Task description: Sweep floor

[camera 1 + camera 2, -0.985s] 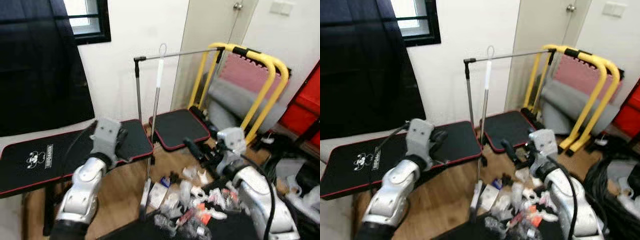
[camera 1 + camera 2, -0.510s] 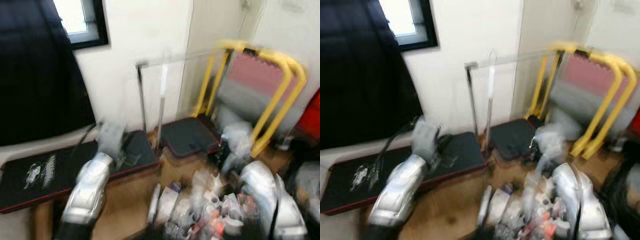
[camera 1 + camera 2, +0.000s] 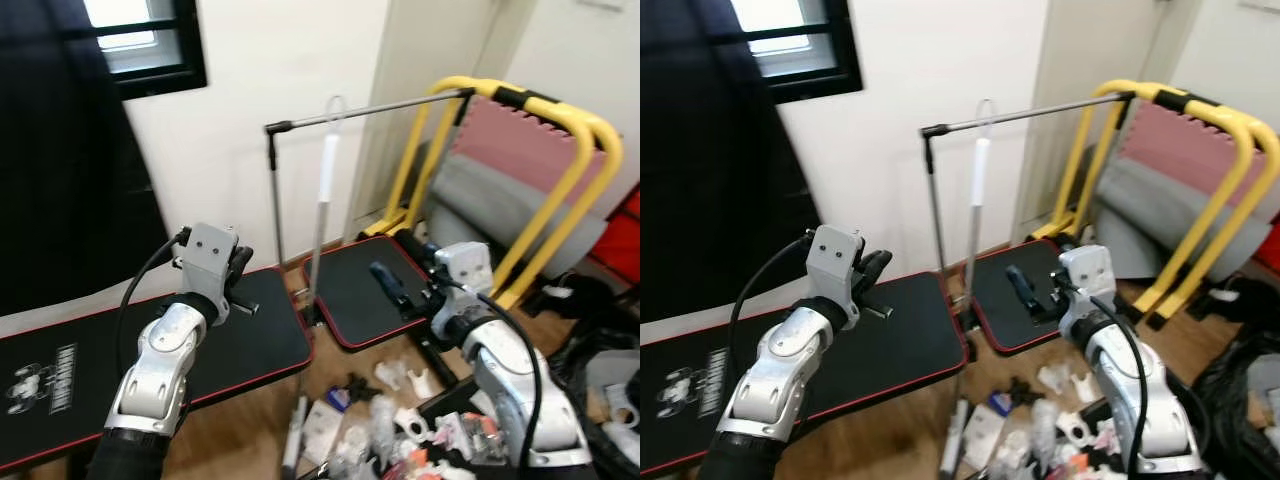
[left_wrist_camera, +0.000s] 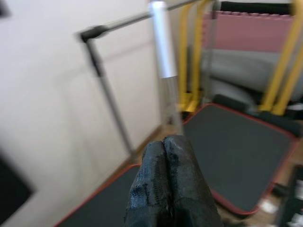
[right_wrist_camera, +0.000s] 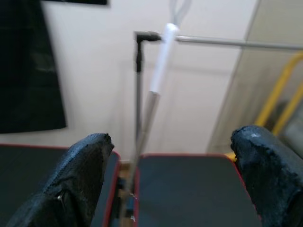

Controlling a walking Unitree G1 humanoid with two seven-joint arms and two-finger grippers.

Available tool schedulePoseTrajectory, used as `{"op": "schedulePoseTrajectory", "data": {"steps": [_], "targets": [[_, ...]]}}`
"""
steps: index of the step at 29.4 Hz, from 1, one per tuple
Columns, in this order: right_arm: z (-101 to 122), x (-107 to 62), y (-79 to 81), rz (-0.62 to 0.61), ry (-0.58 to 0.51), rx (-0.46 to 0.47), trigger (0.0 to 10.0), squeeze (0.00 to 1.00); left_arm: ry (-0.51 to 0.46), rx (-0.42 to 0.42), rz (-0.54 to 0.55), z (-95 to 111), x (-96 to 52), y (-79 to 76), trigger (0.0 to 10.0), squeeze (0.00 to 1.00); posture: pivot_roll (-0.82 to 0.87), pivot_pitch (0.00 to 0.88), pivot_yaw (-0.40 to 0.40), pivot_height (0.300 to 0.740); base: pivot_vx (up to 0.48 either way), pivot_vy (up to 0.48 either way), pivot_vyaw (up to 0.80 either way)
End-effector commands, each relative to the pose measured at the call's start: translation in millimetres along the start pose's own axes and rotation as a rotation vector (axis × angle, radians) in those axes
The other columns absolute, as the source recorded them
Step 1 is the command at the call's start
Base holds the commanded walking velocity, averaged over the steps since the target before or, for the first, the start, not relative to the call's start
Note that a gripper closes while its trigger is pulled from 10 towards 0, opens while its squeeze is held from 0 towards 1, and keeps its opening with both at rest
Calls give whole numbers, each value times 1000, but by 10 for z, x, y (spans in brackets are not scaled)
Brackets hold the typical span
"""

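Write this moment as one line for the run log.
phase: approach | broom: leaning on rack bar, not held | left gripper: shut, empty | right gripper: open, facing broom | litter: on floor

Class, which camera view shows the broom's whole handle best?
The right eye view: the broom runs from its hanging loop on the rail to its foot on the floor, partly hidden by the bench's corner. The left eye view shows much the same. Both wrist views catch its white upper grip and part of the shaft, blurred.

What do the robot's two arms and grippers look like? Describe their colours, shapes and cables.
Both arms are glossy silver, rounded shells. The left arm ends in a grey boxy wrist block with small screw holes, the right arm in a paler one. A thin black cable loops along each. The left gripper and right gripper have long, black, textured fingers with rounded tips.
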State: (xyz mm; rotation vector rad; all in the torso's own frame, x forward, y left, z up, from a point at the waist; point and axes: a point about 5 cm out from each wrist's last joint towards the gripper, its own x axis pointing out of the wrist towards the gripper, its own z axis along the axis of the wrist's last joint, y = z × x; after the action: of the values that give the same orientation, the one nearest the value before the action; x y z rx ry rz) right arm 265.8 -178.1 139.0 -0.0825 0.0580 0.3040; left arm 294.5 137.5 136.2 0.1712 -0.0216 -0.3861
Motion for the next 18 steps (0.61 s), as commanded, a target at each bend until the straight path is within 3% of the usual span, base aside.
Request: {"op": "schedulePoseTrajectory", "data": {"steps": [1, 18], "targets": [[11, 11, 7, 2, 0, 4, 10000, 0, 14, 12, -3, -21, -19, 25, 10000, 0, -182, 19, -115, 740, 292, 0, 0], [10, 12, -23, -1, 8, 2, 10000, 0, 18, 18, -15, -35, -34, -3, 10000, 0, -179, 15, -117, 740, 283, 0, 0]]}}
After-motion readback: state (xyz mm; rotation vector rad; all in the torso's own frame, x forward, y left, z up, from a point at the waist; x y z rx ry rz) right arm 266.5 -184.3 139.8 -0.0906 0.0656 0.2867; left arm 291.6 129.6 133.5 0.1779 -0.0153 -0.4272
